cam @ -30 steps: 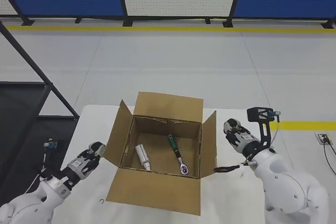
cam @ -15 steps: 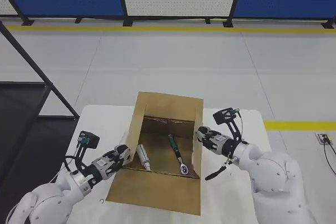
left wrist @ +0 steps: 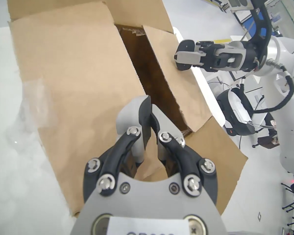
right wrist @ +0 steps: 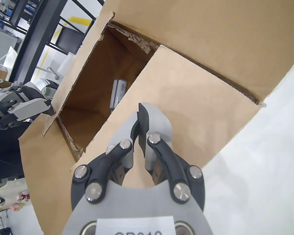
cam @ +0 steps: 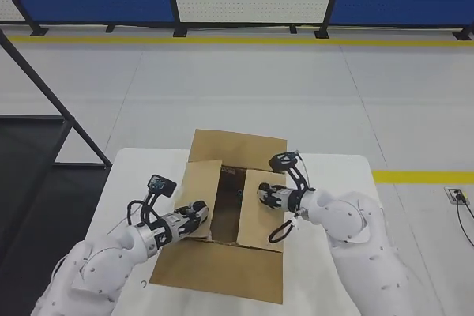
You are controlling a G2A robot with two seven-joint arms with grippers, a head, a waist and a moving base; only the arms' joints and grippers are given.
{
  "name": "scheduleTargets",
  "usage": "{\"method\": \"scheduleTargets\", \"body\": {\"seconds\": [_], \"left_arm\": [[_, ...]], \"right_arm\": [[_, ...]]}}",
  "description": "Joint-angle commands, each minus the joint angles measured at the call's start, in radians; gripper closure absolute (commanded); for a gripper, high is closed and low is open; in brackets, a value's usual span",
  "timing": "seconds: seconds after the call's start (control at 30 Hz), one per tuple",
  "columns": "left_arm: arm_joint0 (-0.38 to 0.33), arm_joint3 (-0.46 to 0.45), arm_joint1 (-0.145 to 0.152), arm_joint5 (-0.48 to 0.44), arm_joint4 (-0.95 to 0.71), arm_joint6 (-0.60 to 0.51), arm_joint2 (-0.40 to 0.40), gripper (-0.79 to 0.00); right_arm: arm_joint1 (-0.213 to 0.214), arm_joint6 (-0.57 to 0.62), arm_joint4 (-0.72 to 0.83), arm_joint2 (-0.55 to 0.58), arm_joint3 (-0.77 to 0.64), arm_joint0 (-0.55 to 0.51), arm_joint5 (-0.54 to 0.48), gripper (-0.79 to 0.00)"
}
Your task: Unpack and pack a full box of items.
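The brown cardboard box (cam: 221,272) sits mid-table with its far flap (cam: 237,146) and near flap lying outward. Both side flaps lean in over the opening. My left gripper (cam: 196,215) is shut and presses on the left flap (left wrist: 76,74); its tips (left wrist: 147,110) lie close to the flap's inner edge. The right gripper (cam: 265,196) is shut too, resting on the right flap (right wrist: 193,99), as the left wrist view (left wrist: 186,58) also shows. Through the narrow gap between the flaps a white bottle (right wrist: 118,91) lies on the box floor.
The white table (cam: 332,268) has bare surface right of the box and a narrower strip to its left. A small hook-shaped item (cam: 144,283) lies near the front left. A black metal frame (cam: 31,95) stands beside the table's left side.
Both grippers have moved inward from the box's sides, pushing the two side flaps from outward-standing to folded over the opening. The ratchet and most of the bottle are now covered.
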Motion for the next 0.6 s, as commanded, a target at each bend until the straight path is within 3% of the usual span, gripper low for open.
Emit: {"method": "scheduleTargets", "body": {"seconds": [0.0,0.57], "left_arm": [[-0.014,0.014,-0.002,0.005,0.002,-0.004,0.016,0.000],[-0.039,0.038,-0.010,0.055,0.044,-0.042,0.070,0.000]], "right_arm": [[0.001,0.007,-0.008,-0.016,0.018,0.010,0.004,0.000],[0.021,0.000,0.017,-0.044,0.034,0.034,-0.007,0.000]]}}
